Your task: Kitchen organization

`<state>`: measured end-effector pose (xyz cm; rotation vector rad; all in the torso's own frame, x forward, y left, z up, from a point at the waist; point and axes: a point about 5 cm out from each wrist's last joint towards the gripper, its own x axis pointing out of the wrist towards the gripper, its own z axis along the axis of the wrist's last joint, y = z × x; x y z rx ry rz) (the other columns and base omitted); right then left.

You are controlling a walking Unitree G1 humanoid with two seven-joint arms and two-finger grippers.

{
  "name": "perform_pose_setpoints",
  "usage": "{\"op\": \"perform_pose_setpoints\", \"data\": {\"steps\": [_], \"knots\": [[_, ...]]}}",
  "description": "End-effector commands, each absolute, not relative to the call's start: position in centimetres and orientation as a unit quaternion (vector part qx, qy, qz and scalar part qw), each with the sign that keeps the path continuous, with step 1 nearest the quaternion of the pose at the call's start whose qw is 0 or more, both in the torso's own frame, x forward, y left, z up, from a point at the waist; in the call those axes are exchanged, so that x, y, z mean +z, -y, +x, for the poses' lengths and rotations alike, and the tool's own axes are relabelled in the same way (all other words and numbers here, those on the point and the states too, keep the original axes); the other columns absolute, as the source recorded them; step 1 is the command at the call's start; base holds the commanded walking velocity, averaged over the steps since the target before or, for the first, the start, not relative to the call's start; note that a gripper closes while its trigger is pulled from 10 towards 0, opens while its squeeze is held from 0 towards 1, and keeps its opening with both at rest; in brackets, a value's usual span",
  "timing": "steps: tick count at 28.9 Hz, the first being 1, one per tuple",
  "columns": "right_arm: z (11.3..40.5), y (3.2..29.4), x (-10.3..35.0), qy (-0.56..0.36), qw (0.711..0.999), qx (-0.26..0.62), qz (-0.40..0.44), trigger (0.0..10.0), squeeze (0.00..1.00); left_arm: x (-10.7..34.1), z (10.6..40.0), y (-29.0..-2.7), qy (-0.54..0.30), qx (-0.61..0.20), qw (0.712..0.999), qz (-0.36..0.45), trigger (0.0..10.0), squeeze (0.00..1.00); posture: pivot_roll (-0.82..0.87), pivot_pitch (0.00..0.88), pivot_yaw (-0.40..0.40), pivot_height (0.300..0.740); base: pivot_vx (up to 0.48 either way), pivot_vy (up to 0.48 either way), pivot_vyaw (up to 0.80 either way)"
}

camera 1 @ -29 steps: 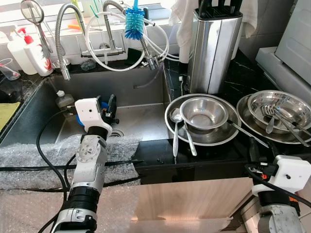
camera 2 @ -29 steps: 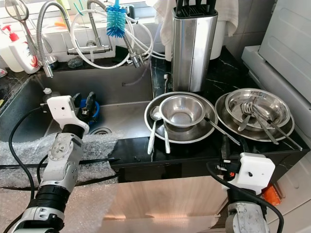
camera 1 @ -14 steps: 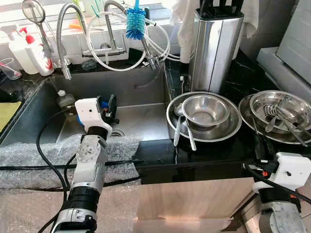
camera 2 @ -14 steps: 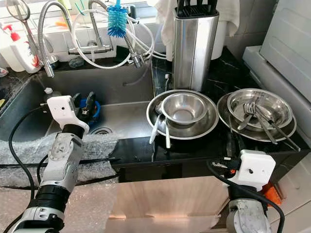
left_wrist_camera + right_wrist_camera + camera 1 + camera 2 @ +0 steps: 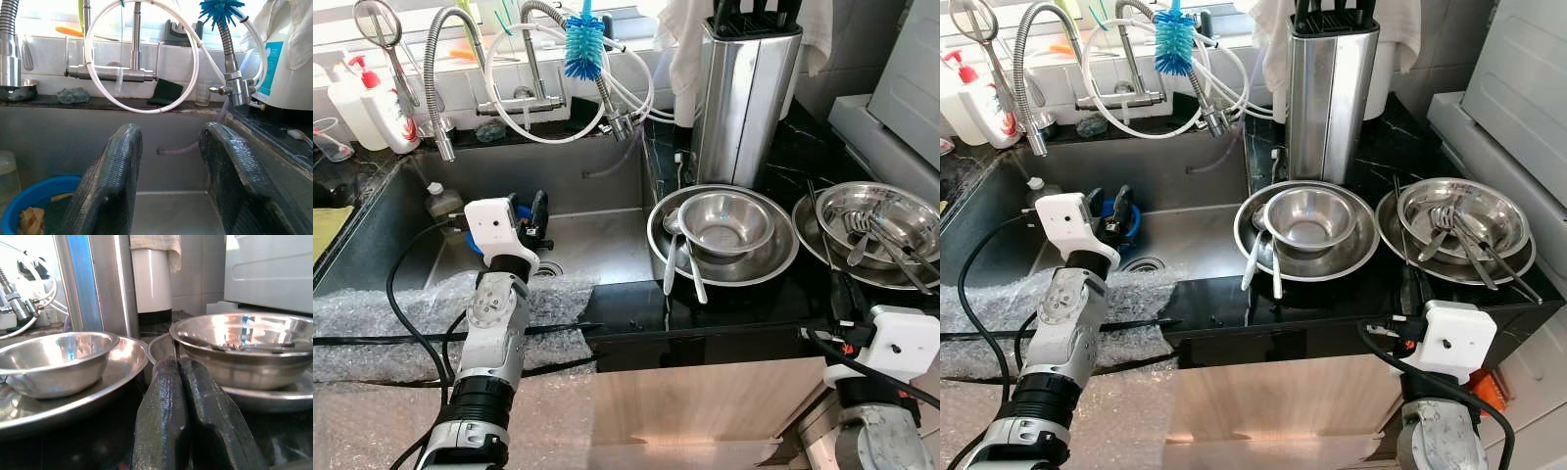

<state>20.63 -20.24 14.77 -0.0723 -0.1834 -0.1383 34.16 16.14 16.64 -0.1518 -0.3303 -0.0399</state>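
Right wrist view: chopstick (image 5: 175, 348) between right gripper (image 5: 182, 377) fingertips.

No lettering can be read anywhere. The white soap bottle (image 5: 372, 103) carries a red label, and the white appliance (image 5: 288, 73) has a blue panel. Both are too blurred to make out.

Left arm (image 5: 494, 343): silver ribbed metal segments, round joint disc, black knurled collar, white boxy plastic wrist housing (image 5: 489, 223), loose black cables (image 5: 403, 323). Left gripper (image 5: 168, 183): two long black textured fingers. Right arm: white boxy housing (image 5: 1447, 340) with screw holes, black cable, red-orange connector; right gripper (image 5: 183, 377) black textured fingers.
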Motion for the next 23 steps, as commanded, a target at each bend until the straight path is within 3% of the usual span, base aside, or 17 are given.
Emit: {"op": "perform_pose_setpoints", "data": {"steps": [1, 19, 20, 23], "knots": [[20.9, 20.0, 15.0, 0.093, 0.993, -0.060, -0.042, 0.0, 0.00, 16.8, 34.1, -16.4, 0.167, -0.016, 0.984, -0.063, 10.0, 0.00, -0.09, 0.050, 0.095, 0.740, 0.000, 0.000, 0.00], [22.1, 18.8, 17.6, 0.131, 0.988, 0.003, -0.081, 0.1, 0.00, 16.7, 34.1, -16.5, 0.166, -0.012, 0.984, -0.063, 10.0, 0.00, -0.09, 0.052, 0.091, 0.740, 0.000, 0.000, 0.00], [22.3, 18.7, 17.9, 0.137, 0.987, 0.007, -0.087, 10.0, 0.00, 16.7, 34.1, -16.5, 0.166, -0.012, 0.984, -0.064, 10.0, 0.00, -0.09, 0.050, 0.089, 0.740, 0.000, 0.000, 0.00], [22.6, 18.3, 19.0, 0.157, 0.982, 0.012, -0.104, 10.0, 0.00, 16.7, 34.1, -16.4, 0.167, -0.013, 0.984, -0.067, 10.0, 0.00, -0.09, 0.050, 0.089, 0.740, 0.000, 0.000, 0.00]]}}
